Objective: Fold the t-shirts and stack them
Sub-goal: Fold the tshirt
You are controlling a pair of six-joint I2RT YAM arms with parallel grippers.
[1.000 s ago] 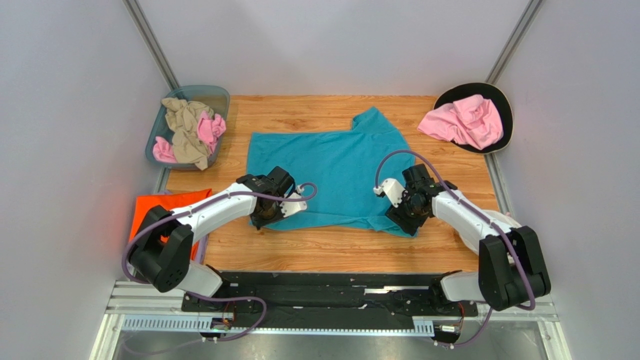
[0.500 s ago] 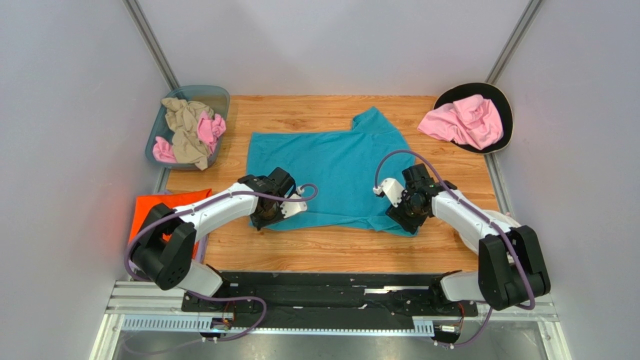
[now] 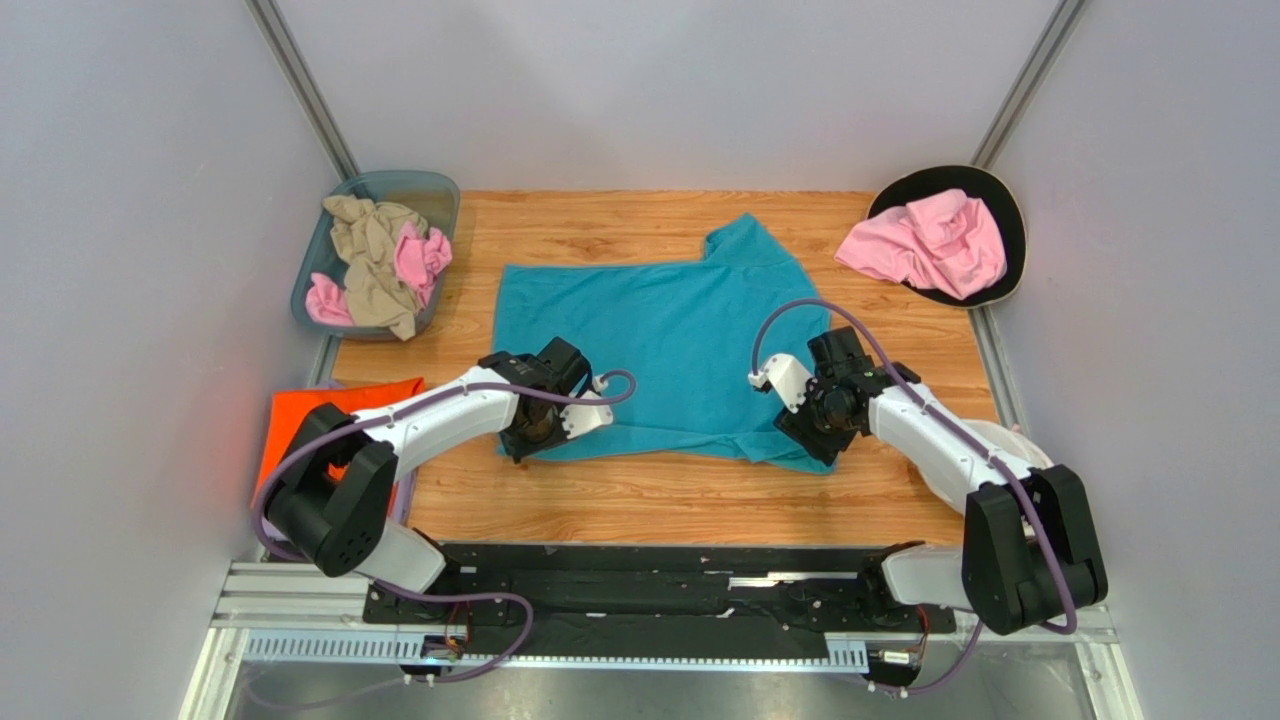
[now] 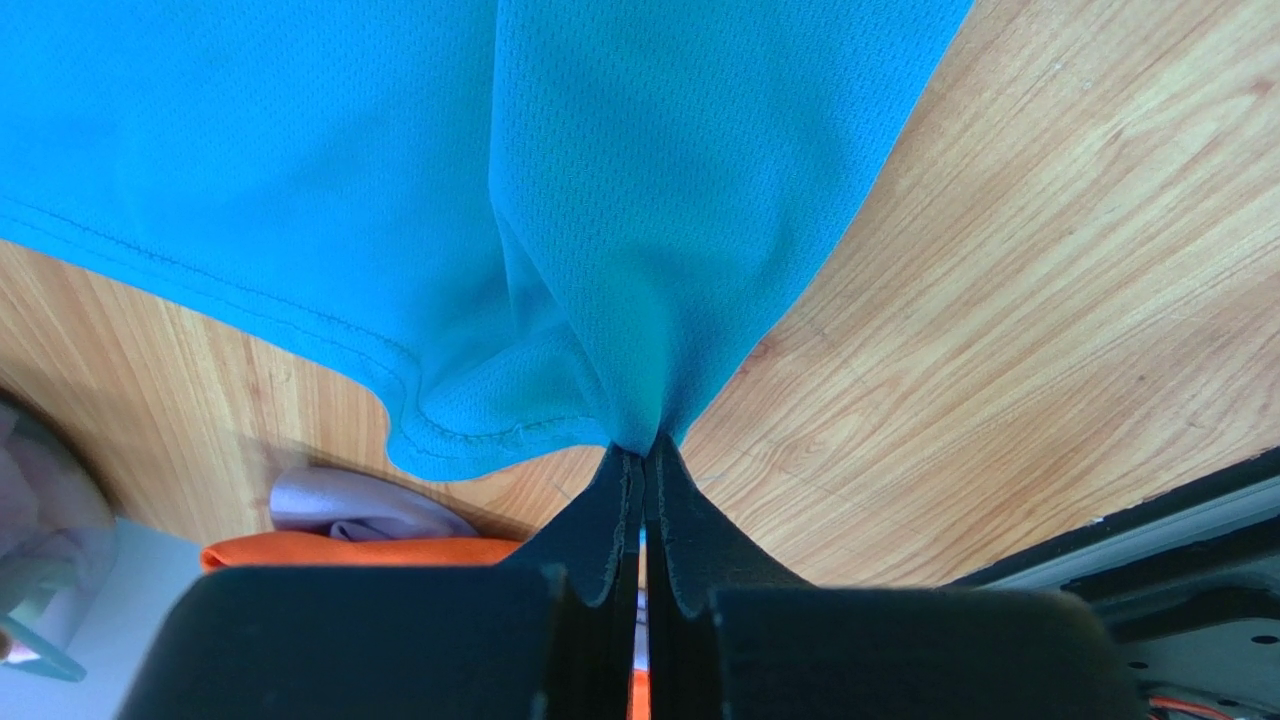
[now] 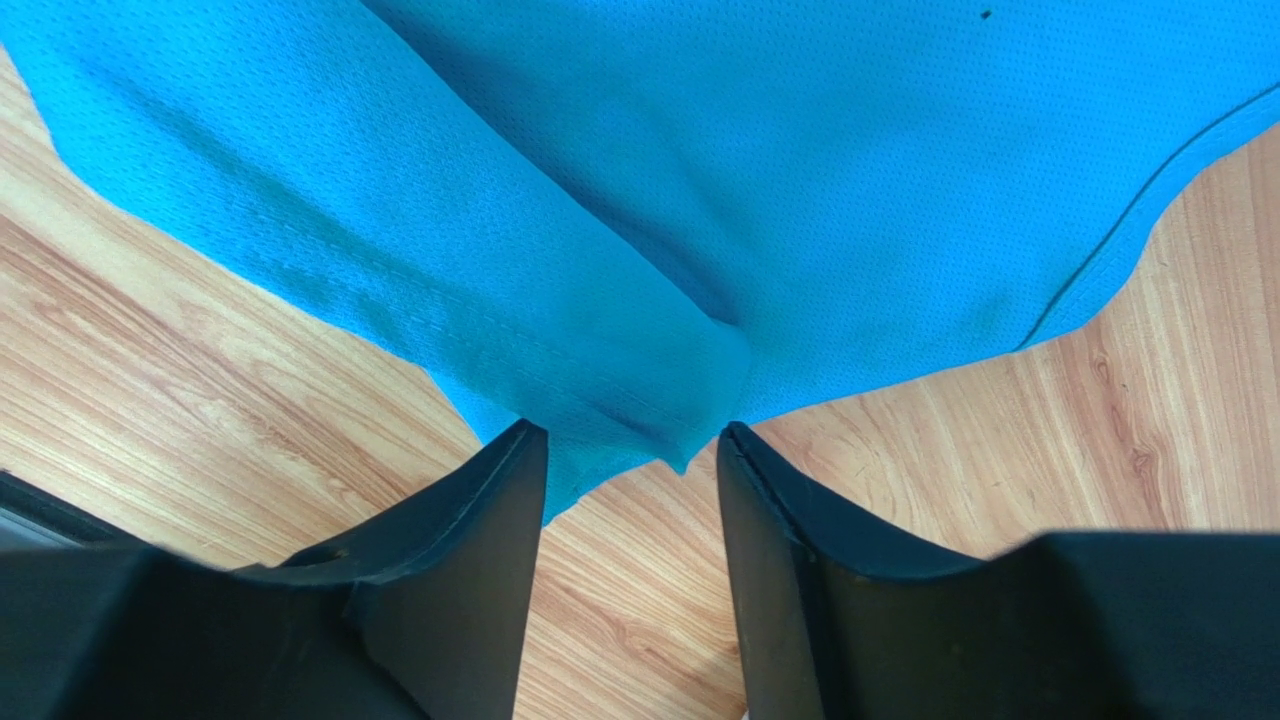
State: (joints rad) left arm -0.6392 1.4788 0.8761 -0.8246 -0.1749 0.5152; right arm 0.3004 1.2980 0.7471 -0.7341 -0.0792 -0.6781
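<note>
Right gripper [image 5: 624, 495] narrowed around teal t-shirt [image 3: 676, 338] near-right hem, not yet pinching; left gripper [image 4: 643, 480] clenched on near-left hem. Finish pinch deep, then lift both corners evenly.

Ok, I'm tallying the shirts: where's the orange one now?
Top view: the orange t-shirt lies at the wooden board's near-left corner, partly under the left arm, nearer than the bin.
</note>
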